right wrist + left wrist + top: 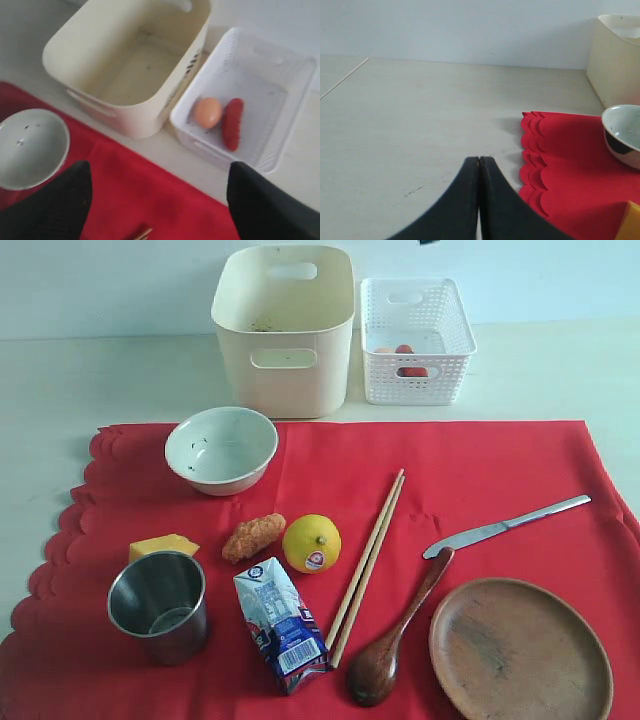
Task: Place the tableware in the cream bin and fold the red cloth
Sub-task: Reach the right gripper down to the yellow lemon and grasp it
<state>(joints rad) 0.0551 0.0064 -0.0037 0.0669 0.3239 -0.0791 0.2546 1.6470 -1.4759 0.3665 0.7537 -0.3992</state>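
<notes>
Off the scalloped edge of the red cloth [570, 165], over bare table [420, 125], we note the left gripper [479, 160] with its fingers pressed together and nothing between them. Above the cloth's far edge, the right gripper [159, 170] stands wide open and holds nothing.

The cloth lies flat and unfolded, with all the tableware on it:
- white speckled bowl [221, 448], far part, toward the scallops
- steel cup [158, 605], upright, near part, scalloped side
- wooden chopsticks [366, 566], a pair lying across the middle
- steel knife [505, 527] and dark wooden spoon [395, 635], on the half away from the scallops
- round brown wooden plate [520, 650], near corner away from the scallops

The cream bin [240, 370] stands off the cloth, just past its far edge. The white lattice basket [380, 390] stands there too and holds an egg [207, 112] and a red sausage [233, 124].
</notes>
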